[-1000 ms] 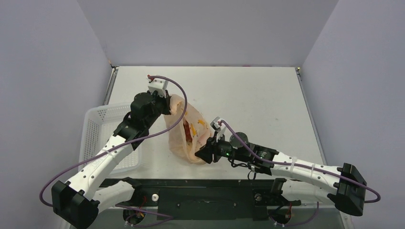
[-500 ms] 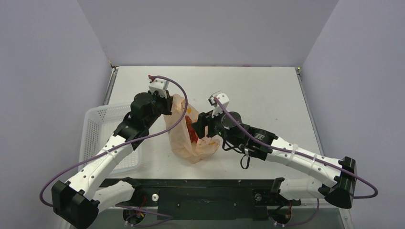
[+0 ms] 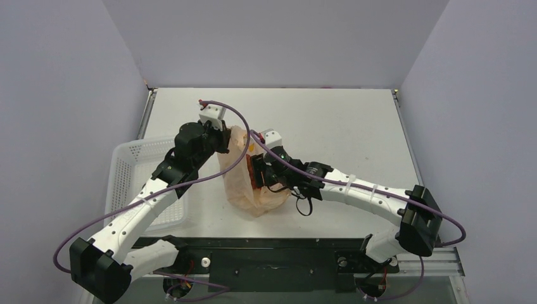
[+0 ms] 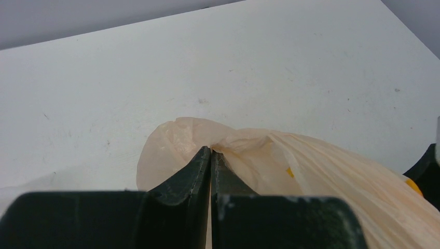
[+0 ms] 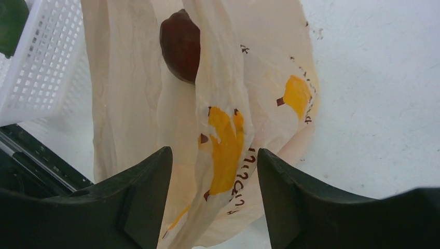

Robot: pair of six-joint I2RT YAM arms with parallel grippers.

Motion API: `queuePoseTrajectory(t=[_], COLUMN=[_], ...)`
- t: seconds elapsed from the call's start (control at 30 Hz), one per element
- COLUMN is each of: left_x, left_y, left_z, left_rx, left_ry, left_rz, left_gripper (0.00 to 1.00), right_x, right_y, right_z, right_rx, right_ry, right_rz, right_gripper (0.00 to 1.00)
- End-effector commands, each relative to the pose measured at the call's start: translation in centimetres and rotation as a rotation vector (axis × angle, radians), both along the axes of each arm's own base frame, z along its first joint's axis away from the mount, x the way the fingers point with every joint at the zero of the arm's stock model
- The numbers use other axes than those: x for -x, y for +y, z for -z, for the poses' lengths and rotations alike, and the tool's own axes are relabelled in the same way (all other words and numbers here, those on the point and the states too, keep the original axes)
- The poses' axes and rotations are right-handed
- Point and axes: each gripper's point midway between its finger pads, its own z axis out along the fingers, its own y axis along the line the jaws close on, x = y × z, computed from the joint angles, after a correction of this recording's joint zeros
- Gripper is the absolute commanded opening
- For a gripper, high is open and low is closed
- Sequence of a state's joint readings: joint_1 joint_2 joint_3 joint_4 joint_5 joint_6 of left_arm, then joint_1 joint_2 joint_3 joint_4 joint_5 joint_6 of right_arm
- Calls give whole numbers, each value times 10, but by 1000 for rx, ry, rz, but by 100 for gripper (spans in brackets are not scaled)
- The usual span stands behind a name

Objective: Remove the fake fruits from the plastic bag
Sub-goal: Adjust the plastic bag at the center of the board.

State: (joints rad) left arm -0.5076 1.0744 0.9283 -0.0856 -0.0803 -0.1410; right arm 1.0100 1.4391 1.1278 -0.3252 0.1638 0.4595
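White table [image 3: 354, 126] with a peach plastic bag [image 3: 244, 190] at centre and a mesh basket [image 3: 130, 171] at its nine o'clock. The left gripper [image 4: 211, 151], clamped on the bag's top edge, holds it up, seemingly so the right gripper [image 5: 214, 153], jaws apart, can reach the dark red fruit [image 5: 180, 44] inside.

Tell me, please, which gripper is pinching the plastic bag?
The left gripper: its jaws are shut on a bunched fold of the plastic bag, while the right gripper stands open, gripping nothing.

A lab test cell: bare white table [image 3: 354, 126] boxed in by plain grey walls [image 3: 272, 38].
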Motion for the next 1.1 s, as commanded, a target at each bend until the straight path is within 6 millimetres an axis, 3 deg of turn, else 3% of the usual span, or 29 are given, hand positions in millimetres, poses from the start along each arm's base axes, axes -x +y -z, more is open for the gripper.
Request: queuePoseTrajectory(t=[0.0,0.1,0.2,0.27,0.43,0.5,0.6,0.77,0.9,1.07], left_x=[-4,-3,-2,0,5,10,19,32,38,39], left_y=[-5,-6,-8,-9,-7,-6,-15,-44,-70,-94], left_z=[-29,-30,-31,-33,-41,-44,-58,-58,-41,-4], left_rx=[30,31,32,34,50,63,98,130,121,31], left_ry=[-72,-69,-70,-74,-105,-125,-177,-152,-60,82], left_rz=[24,31,48,57,64,72,139,305,416,464], left_gripper=[0,21,33,42,87,95,97,97,97,97], right_x=[-4,-11,-21,-30,-59,-69,-78,-82,-82,-81], right_y=[8,1,-15,-27,-57,-69,-79,-84,-85,-88], right_z=[4,2,-11,-17,-23,-25,-32,-50,-65,-83], right_rx=[-28,-18,-29,-50,-132,-142,-153,-174,-217,-259], right_ry=[7,-25,-76,-96,-75,-76,-90,-126,-158,-197], right_rz=[50,98,164,213,316,358,391,419,429,440], right_gripper=[52,32,3,0,0,0,0,0,0,0])
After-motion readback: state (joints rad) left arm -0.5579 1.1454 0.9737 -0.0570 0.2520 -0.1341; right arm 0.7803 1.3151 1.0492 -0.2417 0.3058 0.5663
